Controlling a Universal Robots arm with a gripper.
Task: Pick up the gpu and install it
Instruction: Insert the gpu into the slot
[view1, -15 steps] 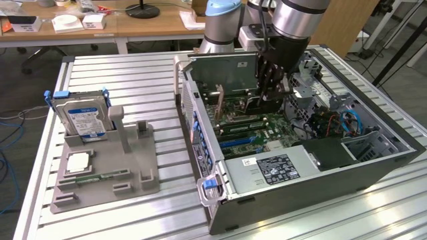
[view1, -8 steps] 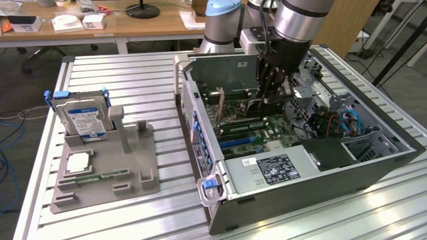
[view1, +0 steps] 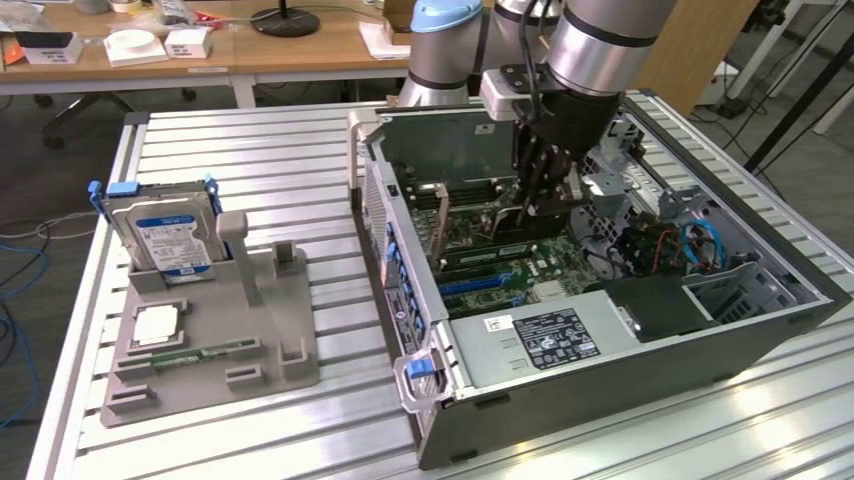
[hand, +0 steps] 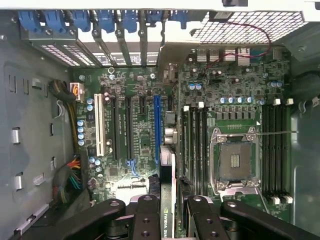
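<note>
Wrist view, nearest the camera: the black fingers are opening around the gpu, a thin card seen edge-on between them, with white lettering on its dark face and its silver bracket end reaching up toward the back of the case. The card is above the green motherboard, close to the long blue slot, with the white slot well off to the left beyond the black slots. Further in lie the bare processor socket, the black memory slots beside it, and a row of blue slot clips along the rear wall. In the exterior view the arm reaches down into the open computer case, which lies on its side on the slatted metal surface, and the gpu is upright inside the case above the board. Nearer the front of the case sits a black-labelled power supply. To the exterior view's left stands a grey holder carrying a hard drive with a blue-and-white label in a blue frame, a processor chip and a narrow green memory stick. Behind, wooden desks hold small white boxes.
</note>
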